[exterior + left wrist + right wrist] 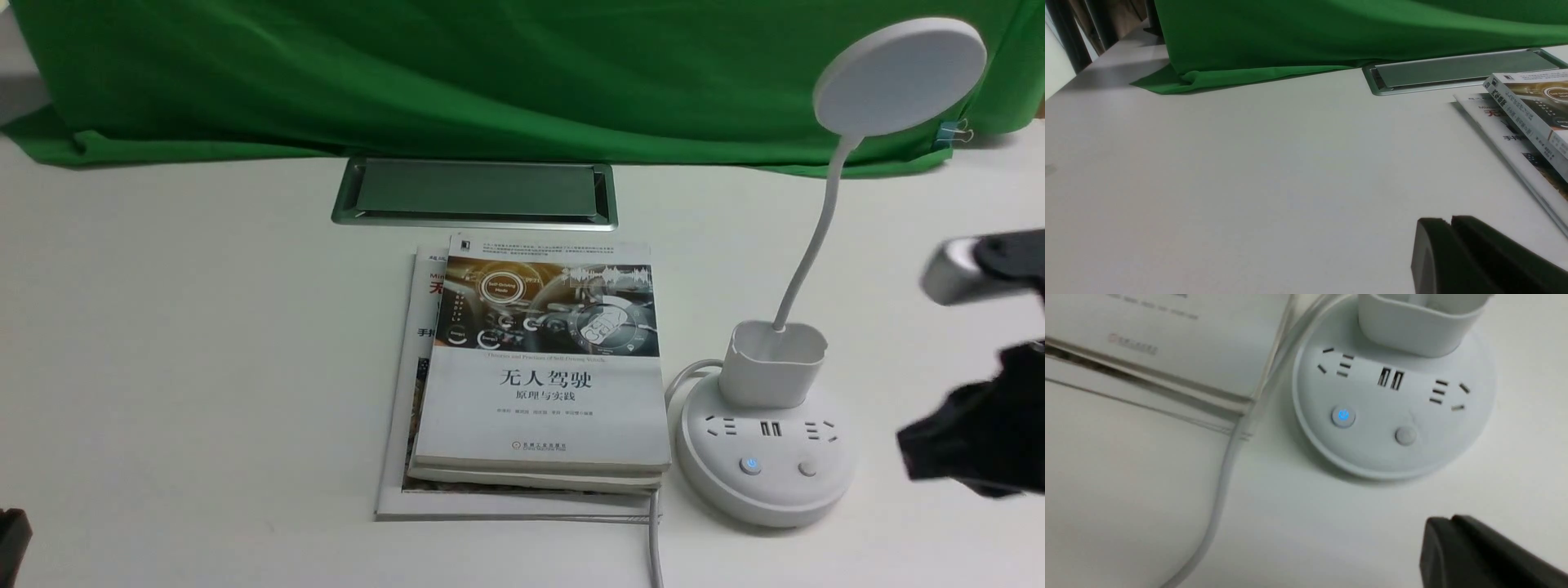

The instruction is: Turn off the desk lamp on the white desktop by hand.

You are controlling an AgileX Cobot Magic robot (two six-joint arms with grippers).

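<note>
Press looked already done, though the blue power button (pixel 1343 415) was lit. The desk lamp (pixel 771 367) sat near-right on the white desktop (pixel 204 367), just beside the books (pixel 543 367). Your right gripper (pixel 1449 533) hung right of its base with jaws pressed together. You had open room on the base's right and near sides. The left gripper (pixel 1449 234) also had its jaws together, far left.

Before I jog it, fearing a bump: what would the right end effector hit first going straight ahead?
The right end effector would probably meet the round white desk lamp base near its plain grey button; depth unclear.
</note>
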